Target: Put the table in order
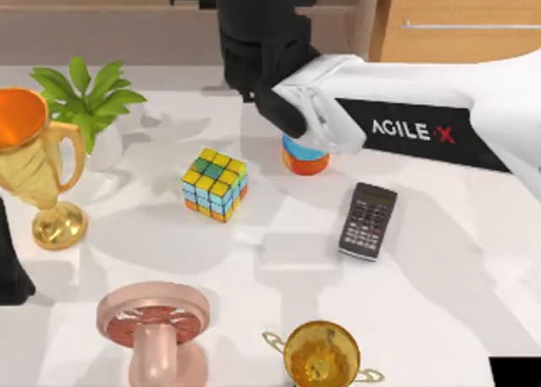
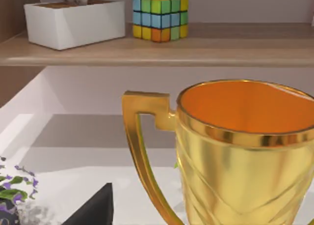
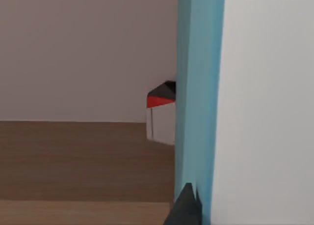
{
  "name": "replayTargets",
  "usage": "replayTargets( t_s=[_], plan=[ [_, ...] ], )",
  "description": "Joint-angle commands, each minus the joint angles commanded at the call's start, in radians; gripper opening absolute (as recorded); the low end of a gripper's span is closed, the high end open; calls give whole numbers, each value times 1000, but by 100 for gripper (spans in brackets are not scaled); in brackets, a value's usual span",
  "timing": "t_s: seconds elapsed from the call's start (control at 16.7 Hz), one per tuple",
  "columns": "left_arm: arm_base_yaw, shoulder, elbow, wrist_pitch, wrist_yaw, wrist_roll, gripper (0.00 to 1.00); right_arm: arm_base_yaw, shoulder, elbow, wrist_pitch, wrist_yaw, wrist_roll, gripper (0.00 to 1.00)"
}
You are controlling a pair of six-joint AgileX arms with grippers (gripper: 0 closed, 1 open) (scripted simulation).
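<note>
Top view is showing the table (image 1: 439, 319), wide and white, stretching across the scene beneath everything. On it are sitting a colour cube (image 1: 215, 184), a dark calculator (image 1: 368, 220), a gold trophy (image 1: 38, 167) by the left edge, a green plant (image 1: 84, 95), a pink wheel-shaped piece (image 1: 153, 319) and a second gold cup (image 1: 321, 353) at the near edge. The right arm's claw (image 1: 292, 117) is reaching past a blue-and-orange round object (image 1: 304, 157) to the shelf at the back; whether it is gripping, I cannot tell. Open room is lying at the near right. The left wrist view is looking past the trophy toward a wooden shelf (image 2: 147, 50) carrying another cube (image 2: 159, 17) and a tissue box (image 2: 73, 21).
</note>
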Motion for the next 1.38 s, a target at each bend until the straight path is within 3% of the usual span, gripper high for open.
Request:
replayTargets(
  t_s=[0.3, 0.6, 1.08, 1.38],
  plan=[
    [0, 0, 0, 0, 0, 0, 100, -6, -13, -8, -7, -12, 12, 0],
    [0, 0, 0, 0, 0, 0, 100, -1, -163, -154, -57, -94, 112, 0],
    [0, 0, 0, 0, 0, 0, 100, -22, -564, -560, -156, -335, 399, 0],
    [0, 0, 0, 0, 0, 0, 100, -102, -831, -778, -172, -529, 608, 0]
  ],
)
